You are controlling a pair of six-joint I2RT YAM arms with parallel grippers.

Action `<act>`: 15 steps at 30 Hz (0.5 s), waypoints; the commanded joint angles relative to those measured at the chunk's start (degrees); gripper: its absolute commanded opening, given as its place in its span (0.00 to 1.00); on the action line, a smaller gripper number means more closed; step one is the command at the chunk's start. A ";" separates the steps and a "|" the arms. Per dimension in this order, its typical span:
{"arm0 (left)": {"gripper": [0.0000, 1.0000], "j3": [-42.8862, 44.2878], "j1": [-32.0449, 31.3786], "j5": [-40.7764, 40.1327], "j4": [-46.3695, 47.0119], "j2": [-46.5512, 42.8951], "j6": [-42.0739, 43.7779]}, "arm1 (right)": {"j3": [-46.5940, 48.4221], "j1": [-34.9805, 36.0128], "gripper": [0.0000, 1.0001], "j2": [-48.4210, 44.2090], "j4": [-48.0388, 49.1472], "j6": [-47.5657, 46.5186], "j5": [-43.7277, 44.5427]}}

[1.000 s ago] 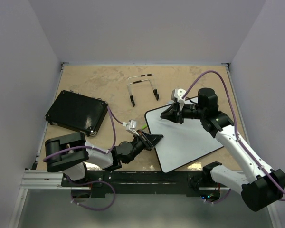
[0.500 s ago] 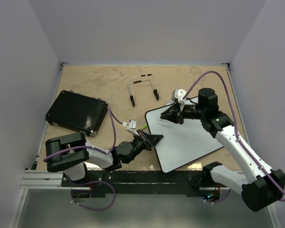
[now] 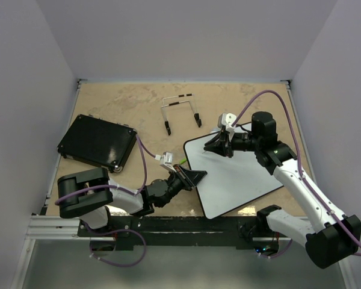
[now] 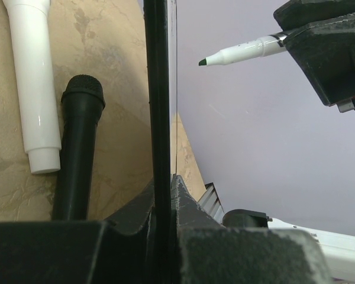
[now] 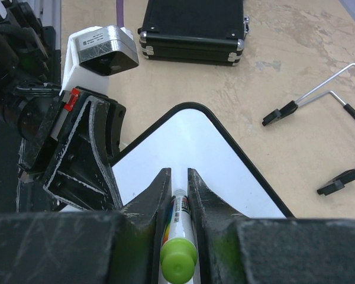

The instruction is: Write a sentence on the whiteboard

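Observation:
The whiteboard (image 3: pixel 243 174) lies right of centre, its white face (image 5: pixel 189 142) bare; the sentence does not show on it. My left gripper (image 3: pixel 192 177) is shut on the board's left edge, and the black frame (image 4: pixel 157 89) runs edge-on between the jaws (image 4: pixel 164 180). Over the board's far left corner, my right gripper (image 3: pixel 219 144) is shut on a white marker (image 5: pixel 180 225) with a green end cap. The marker's dark tip (image 4: pixel 204 61) hangs a short gap off the board face. My right gripper (image 5: pixel 178 174) points left, past the left gripper (image 5: pixel 89 148).
A black case (image 3: pixel 97 141) sits at the left. A bent metal wire stand (image 3: pixel 180 111) lies at the back middle. Beside the board's gripped edge lie a white cylinder (image 4: pixel 32 89) and a black microphone-shaped stick (image 4: pixel 77 148).

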 commanded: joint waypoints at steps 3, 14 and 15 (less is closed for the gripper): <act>0.00 0.46 0.20 1.69 7.22 -0.45 3.64 | 1.97 -0.20 0.00 -1.08 -0.44 -2.08 -0.33; 0.00 0.45 0.20 1.34 6.87 -0.98 3.29 | 4.70 -0.12 0.00 -0.03 -3.69 -5.50 0.02; 0.00 0.45 0.29 1.25 6.87 -0.90 3.29 | 4.79 -0.20 0.00 0.06 -4.04 -5.59 0.02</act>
